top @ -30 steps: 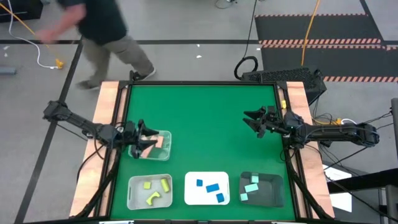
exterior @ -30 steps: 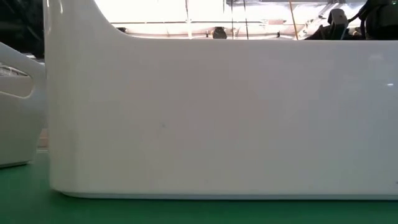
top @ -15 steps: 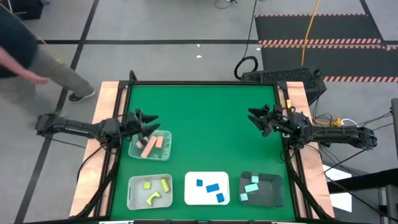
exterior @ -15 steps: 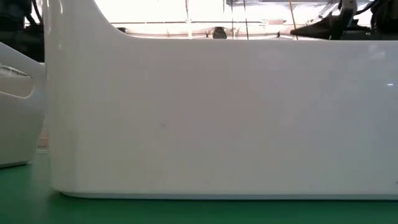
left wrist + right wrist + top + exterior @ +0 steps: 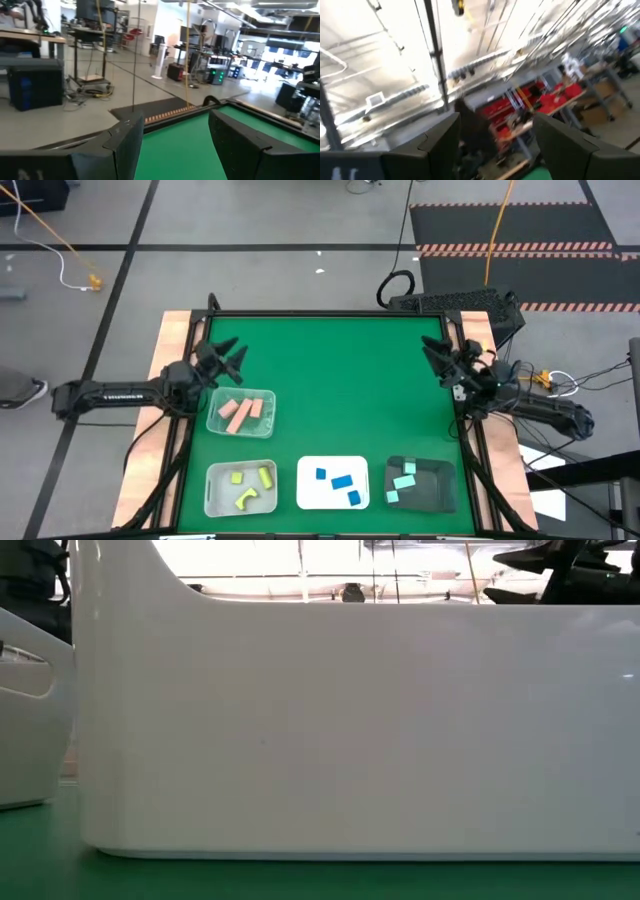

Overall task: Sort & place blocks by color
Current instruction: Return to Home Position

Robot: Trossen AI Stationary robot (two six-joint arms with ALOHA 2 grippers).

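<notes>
The left claw [image 5: 232, 356] hangs over the left side of the green table [image 5: 330, 370]. It is just beside the clear plastic tray [image 5: 268, 430] that has the salmon-pink blocks [image 5: 243, 413] in it. Its two dark fingers [image 5: 127, 145] are wide apart and hold nothing.

The right claw [image 5: 434, 350] is up at the right edge of the table, well apart from all the trays. Its fingers [image 5: 442, 145] are wide apart too, with nothing between them.

Three more trays sit in a row along the bottom edge of the table in the high view. The second clear tray [image 5: 220, 500] has the yellow-green blocks [image 5: 265, 477]. The white tray [image 5: 315, 495] in the middle has the blue blocks [image 5: 342, 481]. The dark tray [image 5: 437, 492] on the right has the pale mint blocks [image 5: 403, 481]. Every block sits in a tray.

In the low view, the wall of the white tray fills almost the whole picture.
</notes>
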